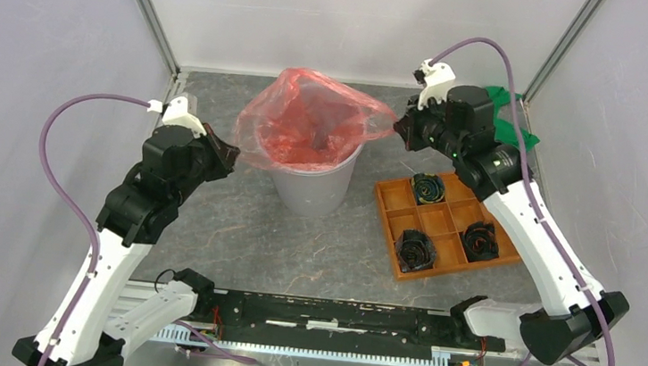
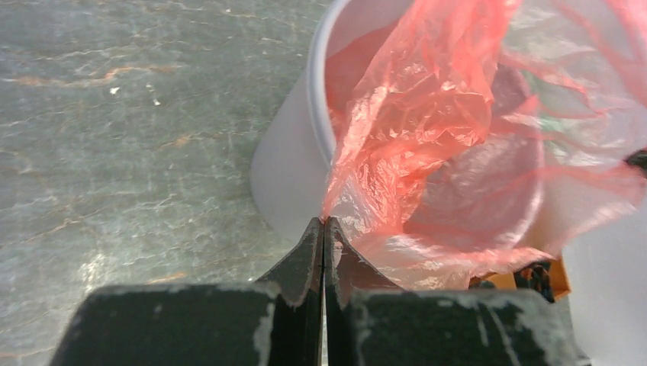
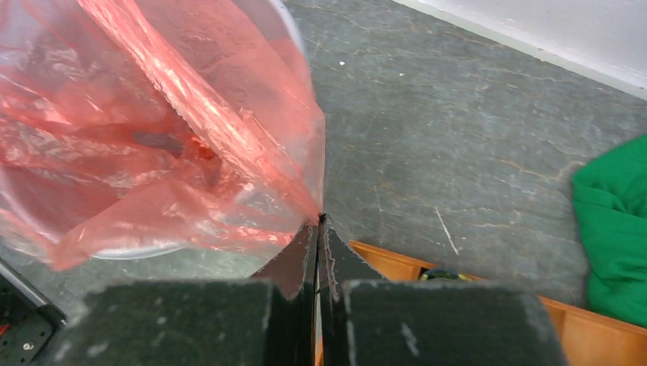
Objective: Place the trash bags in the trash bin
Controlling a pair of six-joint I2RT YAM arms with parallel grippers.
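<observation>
Left gripper [image 2: 323, 223] and right gripper [image 3: 319, 223] each clamped on the trash bag [image 1: 309, 119]
Left fingers pressed together on the bag's edge at the left of the trash bin [image 1: 312, 191]; right fingers likewise on the opposite edge, right of the bin. Film stretched open above the bin, sagging into its mouth. Orange tray [image 1: 436, 221] right of the bin, green cloth [image 1: 501, 99] behind-right
</observation>
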